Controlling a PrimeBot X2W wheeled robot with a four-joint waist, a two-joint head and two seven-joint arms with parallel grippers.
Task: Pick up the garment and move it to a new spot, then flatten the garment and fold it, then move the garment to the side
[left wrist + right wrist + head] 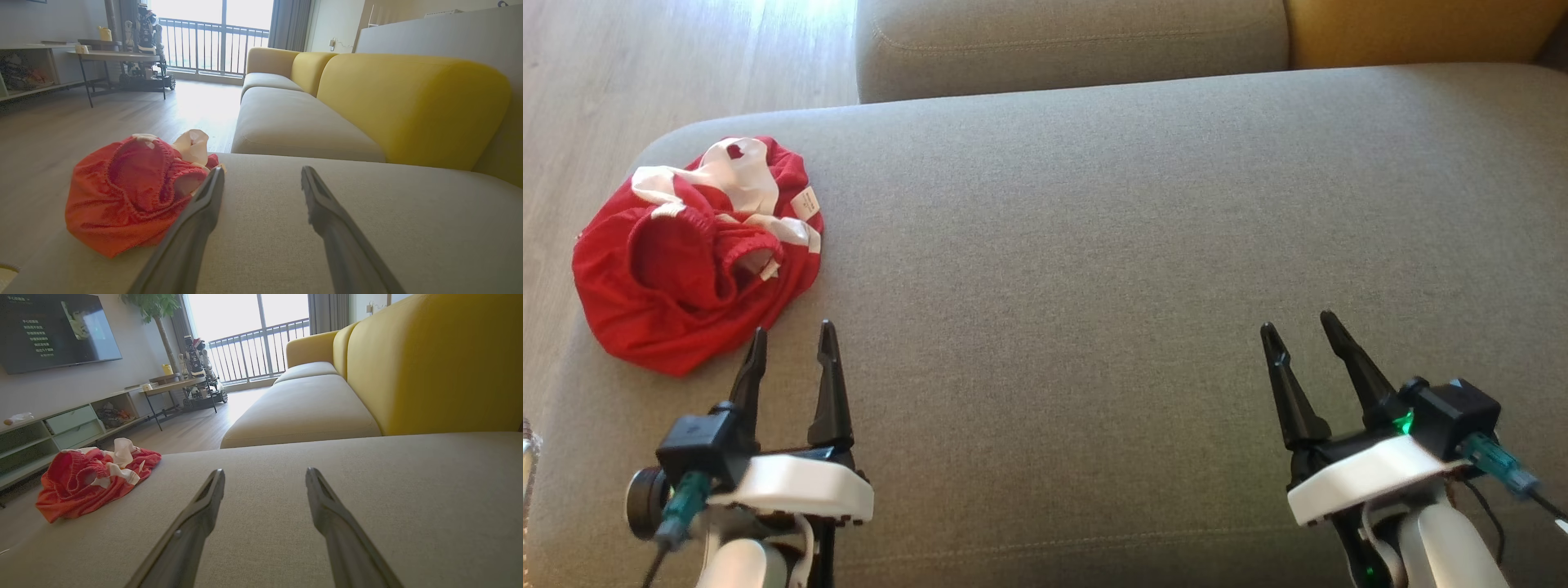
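Note:
A crumpled red garment [690,257] with white stripes lies in a heap near the left end of the grey sofa seat [1094,261]. My left gripper [793,333] hovers open just in front of it, its left finger close to the cloth's near edge. The left wrist view has the garment [130,192] left of the open fingers [196,220]. Far to the right, my right gripper [1298,322] is open over bare cushion. The right wrist view puts the garment [94,477] well off to the left of my right gripper [265,473].
The seat's rounded left edge drops to a wooden floor [621,73]. A second grey cushion [1070,41] and a yellow backrest [1421,28] lie beyond. A table [118,57], low shelves [61,424] and a wall screen [53,330] stand across the room.

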